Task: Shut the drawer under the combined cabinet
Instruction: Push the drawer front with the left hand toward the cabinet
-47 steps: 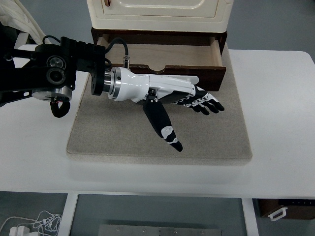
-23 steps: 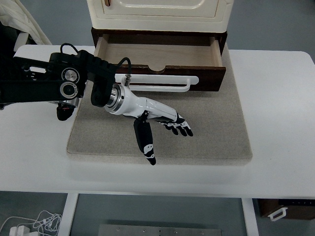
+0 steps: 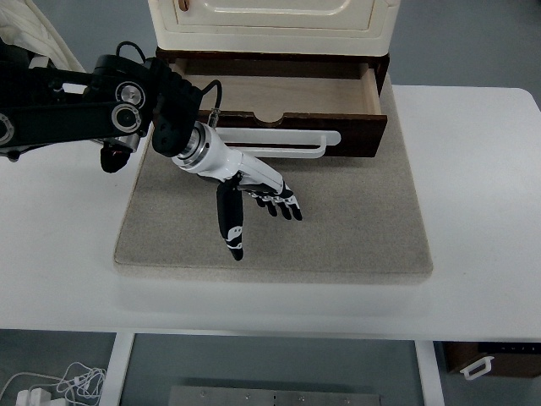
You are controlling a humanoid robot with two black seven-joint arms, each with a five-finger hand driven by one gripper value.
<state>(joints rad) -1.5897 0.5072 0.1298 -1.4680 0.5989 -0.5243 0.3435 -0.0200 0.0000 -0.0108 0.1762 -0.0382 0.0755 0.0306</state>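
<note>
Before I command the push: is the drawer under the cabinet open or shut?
Open. The drawer juts out from under the cabinet, its empty wooden inside visible.

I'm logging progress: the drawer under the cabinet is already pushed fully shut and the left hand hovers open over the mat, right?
Not quite. The top view shows the drawer pulled out, its inside visible. The left hand does hover open over the mat.

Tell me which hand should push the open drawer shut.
Left. The left hand hangs open over the mat, just in front of the drawer and its white handle. The right arm is out of view.
</note>
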